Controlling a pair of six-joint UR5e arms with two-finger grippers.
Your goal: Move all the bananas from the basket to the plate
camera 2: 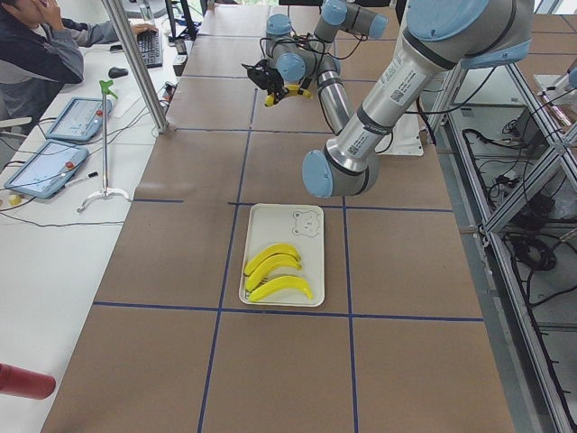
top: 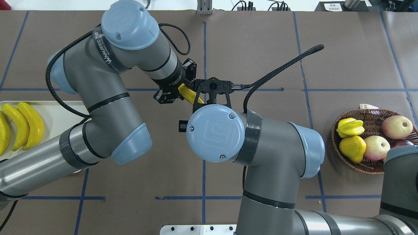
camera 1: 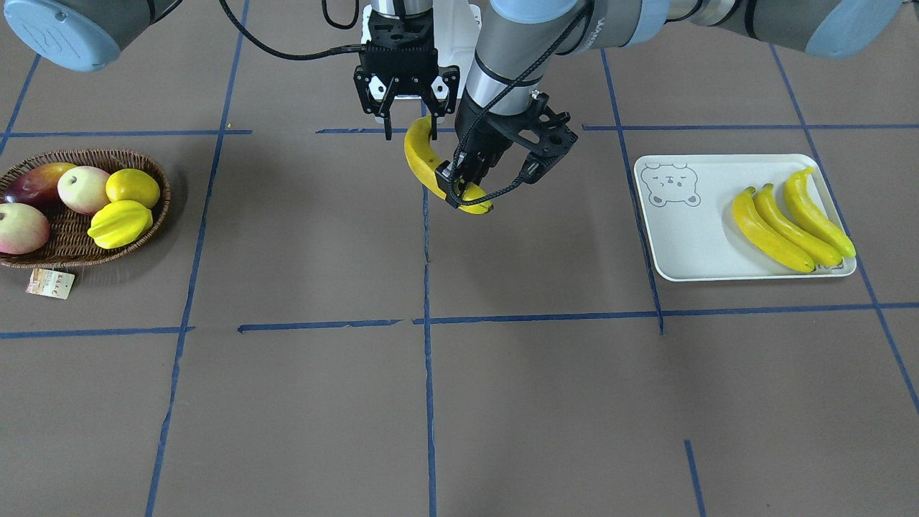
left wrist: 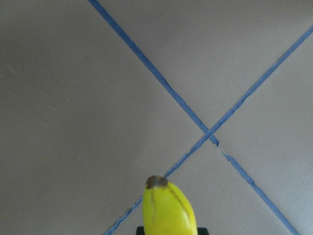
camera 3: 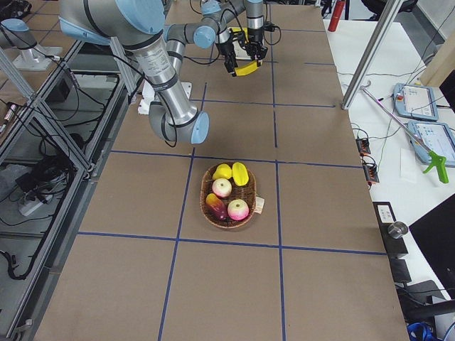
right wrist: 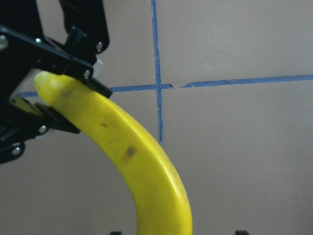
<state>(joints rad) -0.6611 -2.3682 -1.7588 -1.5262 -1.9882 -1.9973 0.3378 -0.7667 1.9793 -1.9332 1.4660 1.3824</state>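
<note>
One banana [camera 1: 423,161] hangs above the table's middle, between both grippers. My left gripper [camera 1: 467,190] is shut on its lower end; the left wrist view shows the dark tip [left wrist: 157,182] poking out past the fingers. My right gripper [camera 1: 411,129] points down at a slant over the banana's upper end, its fingers spread wider than the fruit, so it is open. Three bananas [camera 1: 790,222] lie side by side on the plate [camera 1: 682,237], which has a bear print. The basket [camera 1: 68,233] holds apples, a lemon [camera 1: 133,187] and a starfruit [camera 1: 120,222].
A paper tag [camera 1: 50,283] lies in front of the basket. Blue tape lines grid the brown table. A white mount [camera 1: 459,29] stands behind the grippers. In the exterior left view a person [camera 2: 36,45] sits at a side desk with tablets [camera 2: 45,167].
</note>
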